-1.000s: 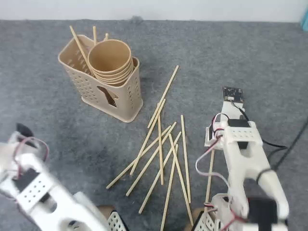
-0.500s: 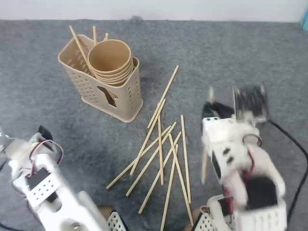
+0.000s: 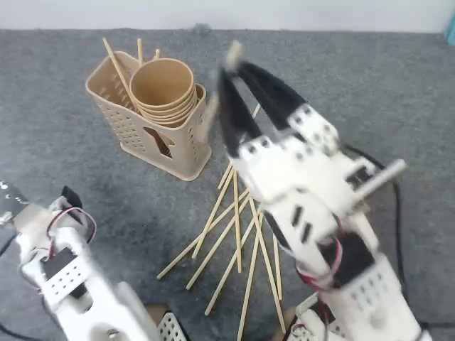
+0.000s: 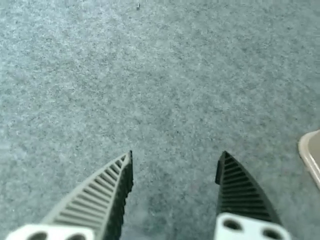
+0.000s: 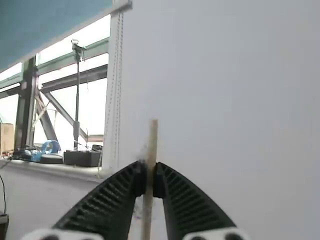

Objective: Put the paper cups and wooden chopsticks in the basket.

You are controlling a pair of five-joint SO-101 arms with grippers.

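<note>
Chopstick point(image 5: 151, 142) aloft now; btwn R fingers point(image 5: 120, 192)

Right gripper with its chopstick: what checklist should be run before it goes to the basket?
1. Chopstick clamped in the right gripper: ok, jaws shut on it.
2. Chopstick aimed down at the basket: not ok, the right wrist view faces a wall and window.
3. Gripper above the basket opening: not ok, right of the basket in the high view.
4. Room beside the paper cups: ok.
5. Left gripper out of the way: ok, open over carpet.
6. Loose chopsticks cleared: not ok.
</note>
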